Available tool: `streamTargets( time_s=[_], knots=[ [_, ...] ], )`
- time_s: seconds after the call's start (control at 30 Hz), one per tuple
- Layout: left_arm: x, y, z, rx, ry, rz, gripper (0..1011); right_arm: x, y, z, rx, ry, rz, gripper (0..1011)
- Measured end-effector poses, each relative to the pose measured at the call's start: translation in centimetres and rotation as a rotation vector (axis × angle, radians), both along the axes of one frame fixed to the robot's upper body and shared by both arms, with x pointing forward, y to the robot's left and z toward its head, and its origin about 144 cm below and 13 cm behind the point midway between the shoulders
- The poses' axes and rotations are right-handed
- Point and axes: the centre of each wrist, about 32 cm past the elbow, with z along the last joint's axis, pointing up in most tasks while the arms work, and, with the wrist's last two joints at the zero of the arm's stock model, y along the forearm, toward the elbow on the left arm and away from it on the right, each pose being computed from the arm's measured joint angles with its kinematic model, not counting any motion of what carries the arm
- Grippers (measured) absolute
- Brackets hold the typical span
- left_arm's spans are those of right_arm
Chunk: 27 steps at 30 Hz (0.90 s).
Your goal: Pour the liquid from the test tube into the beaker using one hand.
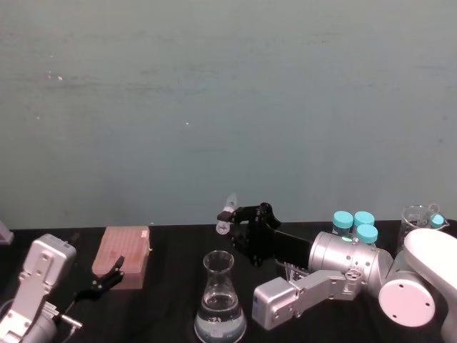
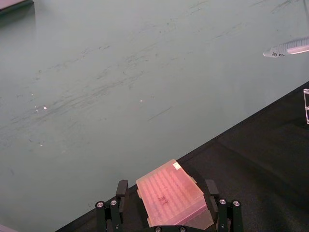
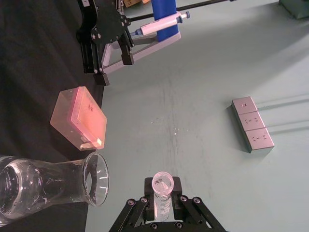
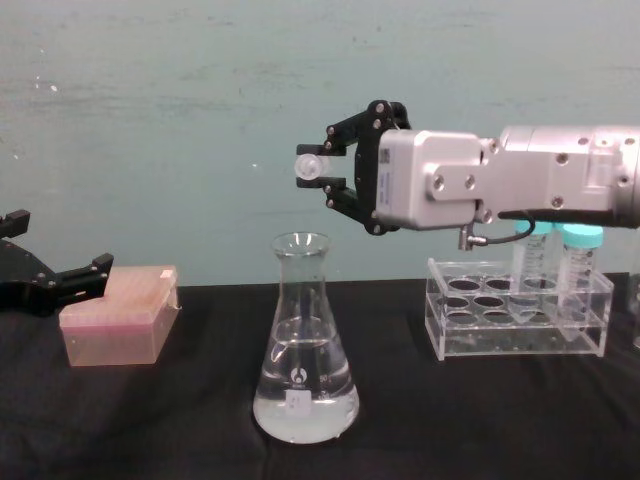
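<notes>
Found the beaker [image 4: 303,340] upright on the black tabletop [image 4: 480,430], with clear liquid [image 4: 305,412] pooled in its wide base. Located the right gripper [image 4: 322,166] above the beaker's mouth and slightly to its right, fingers closed on the test tube [image 4: 308,166]. Noted the test tube lifted clear of the beaker, above the flared lip and apart from it, tipped well off upright with its whitish rim turned away from the fingers. Could not tell whether any liquid sits inside the test tube. Located the left gripper [image 1: 108,270] well to the beaker's left, low over the tabletop, fingers spread apart and holding nothing. Recorded a pink box [image 4: 118,315] on the tabletop to the beaker's left, just beside the left gripper. Recorded a clear rack [image 4: 515,325] carrying teal-capped tubes [image 4: 582,240] to the beaker's right, beyond the right arm.
</notes>
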Motion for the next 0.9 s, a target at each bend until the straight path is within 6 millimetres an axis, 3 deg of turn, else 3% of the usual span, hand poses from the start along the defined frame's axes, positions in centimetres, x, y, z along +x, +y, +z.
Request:
streamTargets(
  time_s=[0.9],
  knots=[
    [0.0,0.0,0.0,0.0,0.0,0.0,1000,-0.42,-0.42,-0.06,-0.066,-0.13,0.004,202]
  ],
)
